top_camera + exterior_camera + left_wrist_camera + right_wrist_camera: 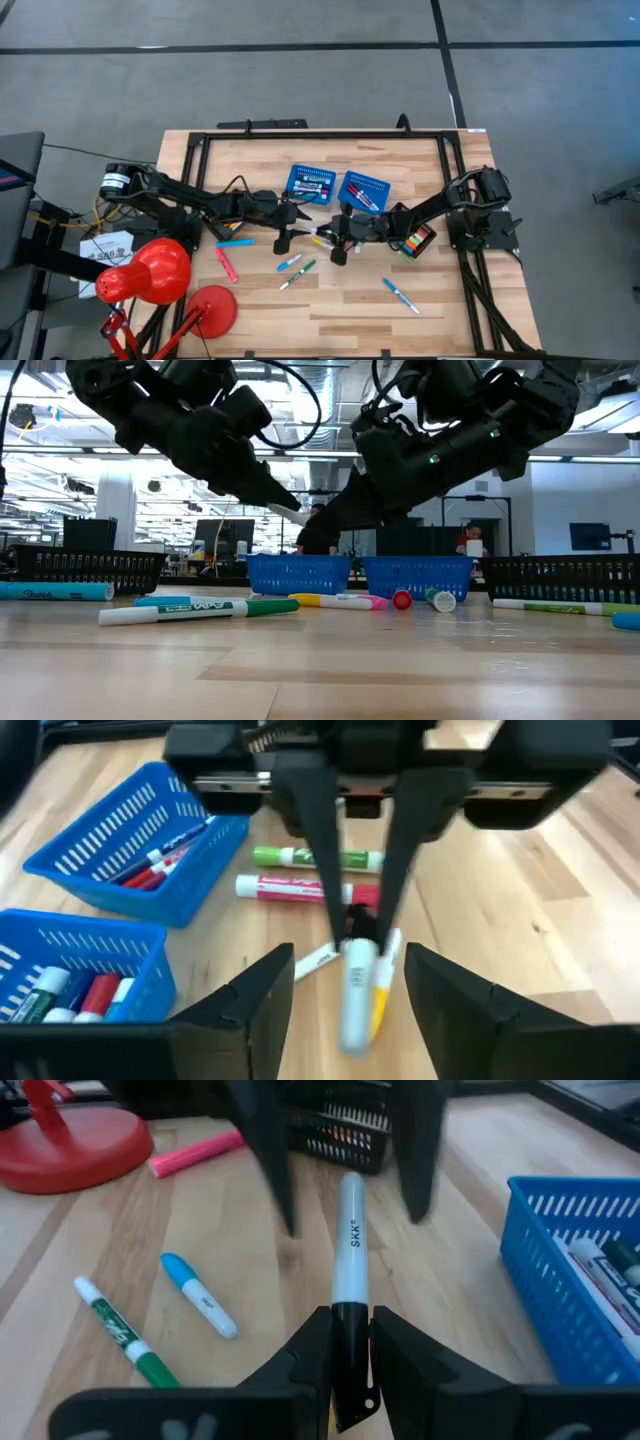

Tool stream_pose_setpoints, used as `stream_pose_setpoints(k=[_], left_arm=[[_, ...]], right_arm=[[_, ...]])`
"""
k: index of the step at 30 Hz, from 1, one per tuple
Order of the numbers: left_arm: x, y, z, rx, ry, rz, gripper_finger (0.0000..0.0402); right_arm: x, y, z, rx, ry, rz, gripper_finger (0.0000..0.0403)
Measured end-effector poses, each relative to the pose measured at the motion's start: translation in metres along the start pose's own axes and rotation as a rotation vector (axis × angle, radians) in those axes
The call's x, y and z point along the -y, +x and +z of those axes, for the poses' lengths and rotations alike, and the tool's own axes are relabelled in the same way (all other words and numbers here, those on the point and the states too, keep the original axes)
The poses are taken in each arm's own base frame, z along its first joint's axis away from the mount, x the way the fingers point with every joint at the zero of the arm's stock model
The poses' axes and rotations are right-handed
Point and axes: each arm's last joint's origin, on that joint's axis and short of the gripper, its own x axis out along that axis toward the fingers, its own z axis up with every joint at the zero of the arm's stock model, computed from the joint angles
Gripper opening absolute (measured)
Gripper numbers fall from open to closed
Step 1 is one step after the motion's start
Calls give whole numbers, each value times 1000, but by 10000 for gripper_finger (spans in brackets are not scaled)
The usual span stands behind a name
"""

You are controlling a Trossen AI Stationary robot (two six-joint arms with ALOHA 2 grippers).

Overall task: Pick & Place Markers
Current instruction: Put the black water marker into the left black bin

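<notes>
The right gripper (350,1355) is clamped on the black cap end of a white-barrelled marker pen (350,1250), holding it out level above the middle of the light wooden table (340,305), just in front of the two blue perforated plastic baskets (311,183). The left gripper (345,985) faces it with its dark fingers spread wide and nothing between them, its tips to either side of the pen's free end, so this looks like a hand-over between the arms. To do it well, the left gripper should slide further along the barrel so both pads meet it squarely, close fully, and only then should the right one let go; a release too soon would drop the pen among the yellow and pink markers (335,601) lying directly below. Both baskets already hold a few markers, and their rims stand just beside the grippers, so any swing toward them needs height first. Loose pens lie scattered toward the front: a green-capped one (125,1335) and a light-blue-capped one (198,1295) near each other, a pink one (227,264) to the left, and a blue one (400,295) well apart at the right. A red desk lamp (150,272) crowds the left front corner, and a small black tray (415,241) sits beside the right arm; the front centre is the roomiest.
</notes>
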Motion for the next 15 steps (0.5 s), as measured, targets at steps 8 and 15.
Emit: stream_pose_setpoints(k=[8, 15], left_arm=[[-1, 1, 0, 4, -1, 3, 167], [-1, 1, 2, 22, 0, 5, 131]], right_arm=[[-1, 0, 3, 30, 5, 4, 54], [3, 0, 7, 67, 20, -9, 54]])
